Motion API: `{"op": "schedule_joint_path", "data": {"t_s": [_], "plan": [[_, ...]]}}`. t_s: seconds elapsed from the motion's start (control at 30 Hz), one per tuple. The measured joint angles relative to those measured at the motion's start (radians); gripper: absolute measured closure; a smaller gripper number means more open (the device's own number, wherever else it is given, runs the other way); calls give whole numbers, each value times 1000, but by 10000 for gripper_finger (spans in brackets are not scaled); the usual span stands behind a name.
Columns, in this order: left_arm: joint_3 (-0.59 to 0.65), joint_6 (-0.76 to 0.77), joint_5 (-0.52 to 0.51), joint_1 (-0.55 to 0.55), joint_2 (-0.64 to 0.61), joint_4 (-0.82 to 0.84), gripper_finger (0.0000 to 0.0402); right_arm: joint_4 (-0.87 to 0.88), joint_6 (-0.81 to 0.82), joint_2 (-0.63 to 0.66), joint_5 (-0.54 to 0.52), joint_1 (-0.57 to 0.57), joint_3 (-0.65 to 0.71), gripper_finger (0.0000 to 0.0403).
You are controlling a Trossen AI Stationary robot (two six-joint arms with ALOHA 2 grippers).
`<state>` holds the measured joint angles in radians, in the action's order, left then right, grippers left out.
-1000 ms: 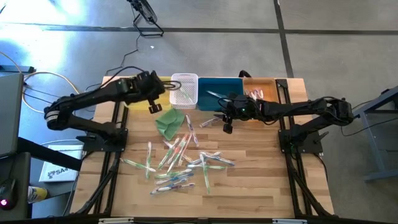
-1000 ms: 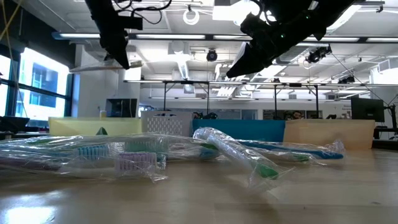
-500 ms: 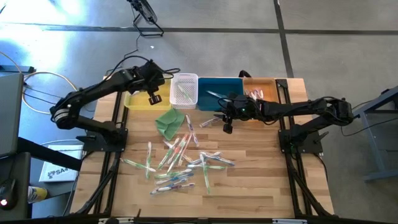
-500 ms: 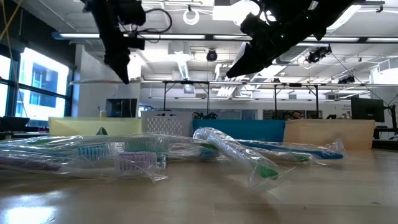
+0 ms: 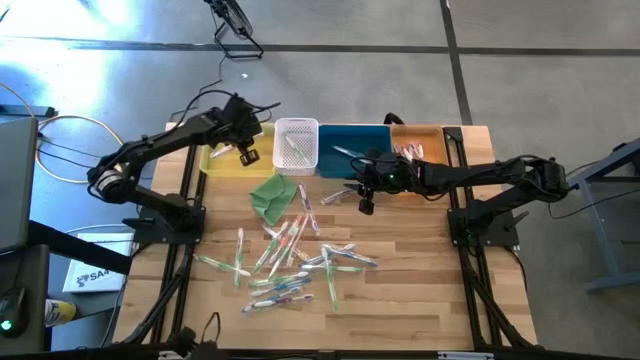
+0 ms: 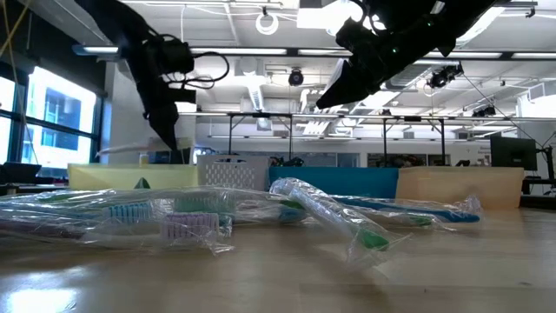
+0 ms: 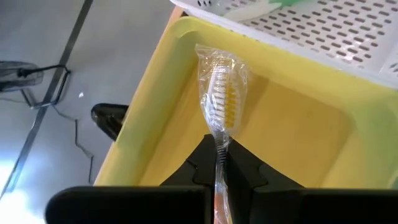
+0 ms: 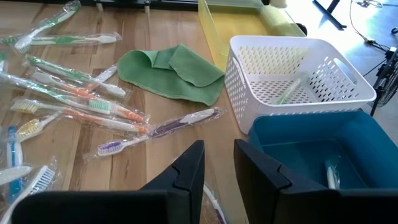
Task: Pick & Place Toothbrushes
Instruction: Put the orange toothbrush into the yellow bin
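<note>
Currently the left gripper (image 7: 219, 163) hangs over the yellow bin (image 7: 298, 124), fingers (image 7: 245, 165) clenched on a wrapped yellow toothbrush (image 7: 222, 93). Right gripper (image 8: 219, 163) hovers near the blue bin (image 8: 311, 149), fingers parted, empty.
</note>
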<state>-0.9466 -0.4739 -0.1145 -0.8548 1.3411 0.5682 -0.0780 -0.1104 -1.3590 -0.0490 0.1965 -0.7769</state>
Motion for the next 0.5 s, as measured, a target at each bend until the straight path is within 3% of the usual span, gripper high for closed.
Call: {"op": "schedule_joint_path", "data": {"t_s": [0.27,0.5], "plan": [[74,-18,64,-90,16,-101,391,0,0,0,0,0,0,324],[108,-18,105,-101,79,-215,391,-1,0,0,0,0,0,324]]}}
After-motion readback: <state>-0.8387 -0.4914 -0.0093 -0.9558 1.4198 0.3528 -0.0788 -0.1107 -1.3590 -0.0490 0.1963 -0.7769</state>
